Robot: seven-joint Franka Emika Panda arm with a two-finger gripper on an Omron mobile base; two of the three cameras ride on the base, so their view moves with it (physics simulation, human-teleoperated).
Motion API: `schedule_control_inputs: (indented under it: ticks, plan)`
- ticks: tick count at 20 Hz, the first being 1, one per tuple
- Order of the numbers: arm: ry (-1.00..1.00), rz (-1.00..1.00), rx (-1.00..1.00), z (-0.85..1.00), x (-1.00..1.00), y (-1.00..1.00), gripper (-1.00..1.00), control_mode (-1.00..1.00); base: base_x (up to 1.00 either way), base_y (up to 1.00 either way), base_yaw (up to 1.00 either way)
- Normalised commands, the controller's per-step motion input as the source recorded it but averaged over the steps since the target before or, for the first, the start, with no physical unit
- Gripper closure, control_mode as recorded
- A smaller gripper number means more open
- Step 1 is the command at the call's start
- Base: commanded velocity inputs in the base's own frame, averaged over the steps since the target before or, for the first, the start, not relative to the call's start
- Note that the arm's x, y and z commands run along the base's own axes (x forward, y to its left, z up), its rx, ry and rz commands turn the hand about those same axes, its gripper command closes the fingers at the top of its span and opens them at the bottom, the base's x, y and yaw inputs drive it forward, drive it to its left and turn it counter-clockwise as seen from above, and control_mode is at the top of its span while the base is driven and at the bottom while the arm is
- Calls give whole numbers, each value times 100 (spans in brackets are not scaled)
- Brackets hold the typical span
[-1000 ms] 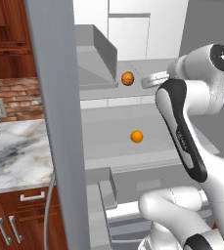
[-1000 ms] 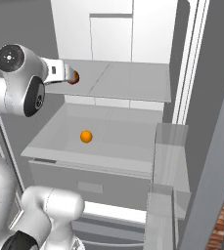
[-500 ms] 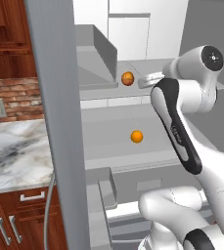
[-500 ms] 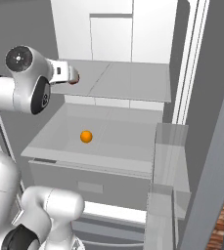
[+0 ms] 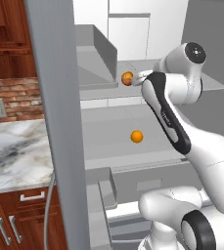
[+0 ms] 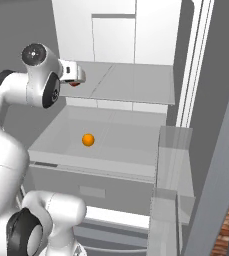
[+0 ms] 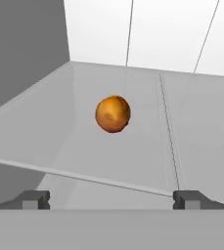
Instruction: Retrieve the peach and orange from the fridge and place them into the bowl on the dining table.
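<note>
The fridge point(image 5: 55, 122) stands open. On its upper grey shelf lies the dull reddish-tan peach point(image 5: 127, 78) point(image 6: 75, 84) point(image 7: 113, 114). My gripper point(image 5: 138, 77) point(image 6: 79, 76) point(image 7: 112, 199) hovers level with that shelf's front edge, just short of the peach. It is open, with nothing between its fingertips point(image 7: 35, 199). The bright orange point(image 5: 137, 136) point(image 6: 88, 140) rests on the lower shelf, below and apart from the hand. The bowl and the dining table are out of view.
The fridge's left door edge crosses the left base view from top to bottom. Beside it is a marble wall counter point(image 5: 11, 156) with wooden drawers and a brick wall. Door bins point(image 6: 173, 150) jut out on the right.
The hand has moved a little closer to the peach and the arm's upper joints have swung toward the fridge. Both fruits lie where they were.
</note>
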Motion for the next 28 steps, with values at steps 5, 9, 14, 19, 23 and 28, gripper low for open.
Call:
schedule_control_inputs:
  ticks: [5,9,14,19,23,28]
  plan:
    - [8,0,0,-9,50,8,-100,-100,0,0,0]
    - [0,0,0,0,38,17,-100,-100,0,0,0]
    - [0,0,0,-13,32,16,-100,-100,0,0,0]
    - [0,0,0,-11,34,1,-100,-100,0,0,0]
    - [0,0,0,-5,26,0,-100,-100,0,0,0]
    - [0,0,0,-6,26,0,-100,-100,0,0,0]
